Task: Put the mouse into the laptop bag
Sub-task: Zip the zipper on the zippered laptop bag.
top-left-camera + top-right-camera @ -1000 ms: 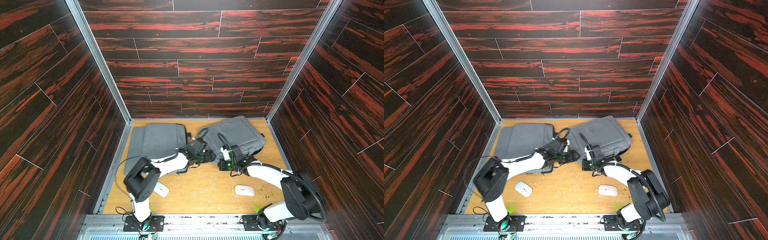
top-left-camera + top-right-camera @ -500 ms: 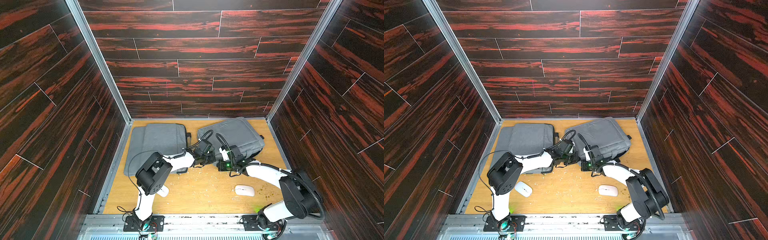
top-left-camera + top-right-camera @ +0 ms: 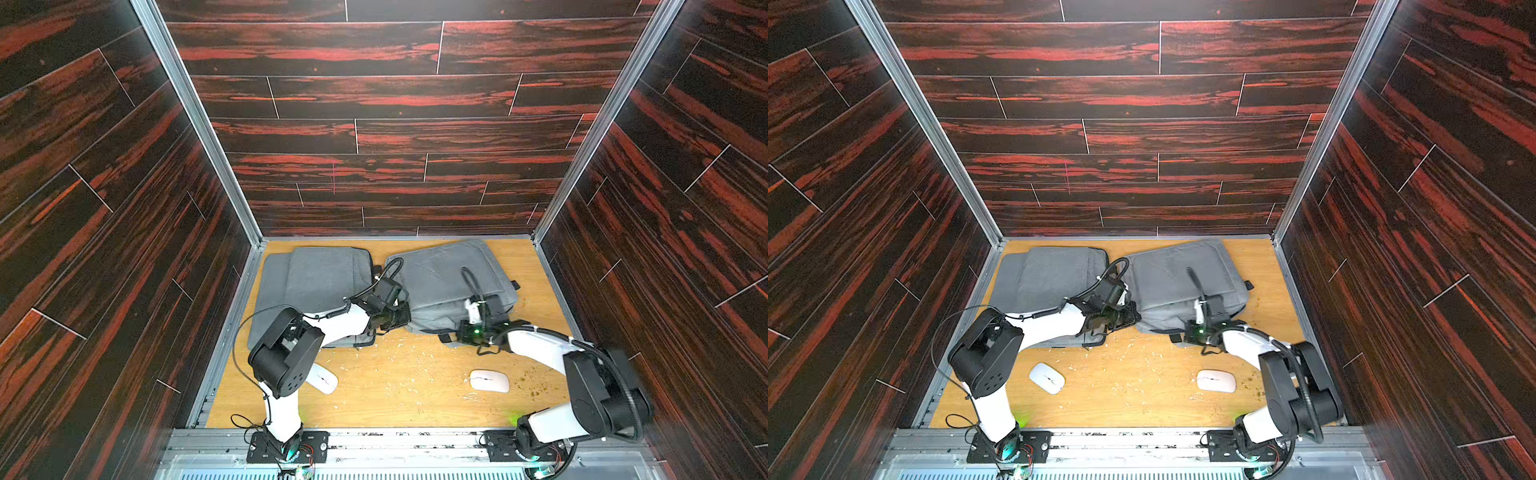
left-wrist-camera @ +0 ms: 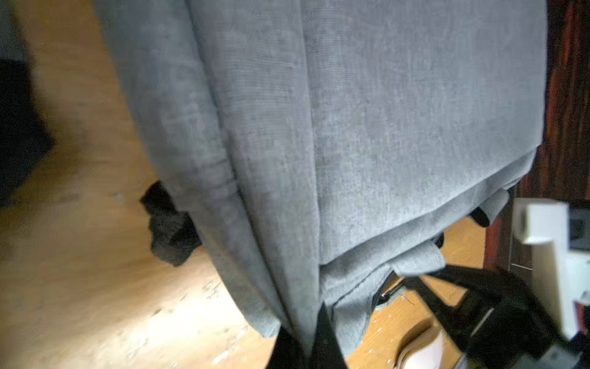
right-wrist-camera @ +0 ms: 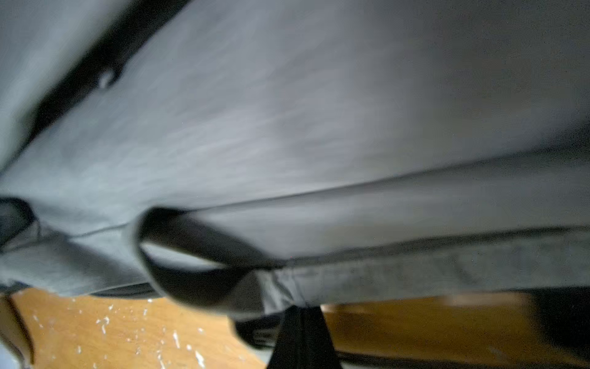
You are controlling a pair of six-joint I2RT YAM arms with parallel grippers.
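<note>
Two grey laptop bags lie at the back: one on the left (image 3: 316, 278) (image 3: 1050, 274), one on the right (image 3: 440, 282) (image 3: 1167, 278). My left gripper (image 3: 401, 318) (image 3: 1129, 318) (image 4: 308, 335) is shut on the fabric at the right bag's (image 4: 351, 127) near left corner. My right gripper (image 3: 457, 332) (image 3: 1179, 334) (image 5: 303, 311) is shut on that bag's (image 5: 319, 127) front edge, beside a black strap loop (image 5: 191, 255). One white mouse (image 3: 489, 381) (image 3: 1216, 380) (image 4: 421, 351) lies on the wooden floor in front of the right bag. Another mouse (image 3: 324, 378) (image 3: 1046, 378) lies by my left arm.
Dark red-streaked wall panels (image 3: 374, 124) close in the floor (image 3: 395, 386) on three sides. Small pale crumbs are scattered over the floor between the bags and the mice. A metal rail (image 3: 395, 440) carrying both arm bases runs along the front edge.
My left gripper shut on the fabric at the right bag's near corner. The right bag shifted slightly. The right gripper stayed shut and moved a little right and down.
</note>
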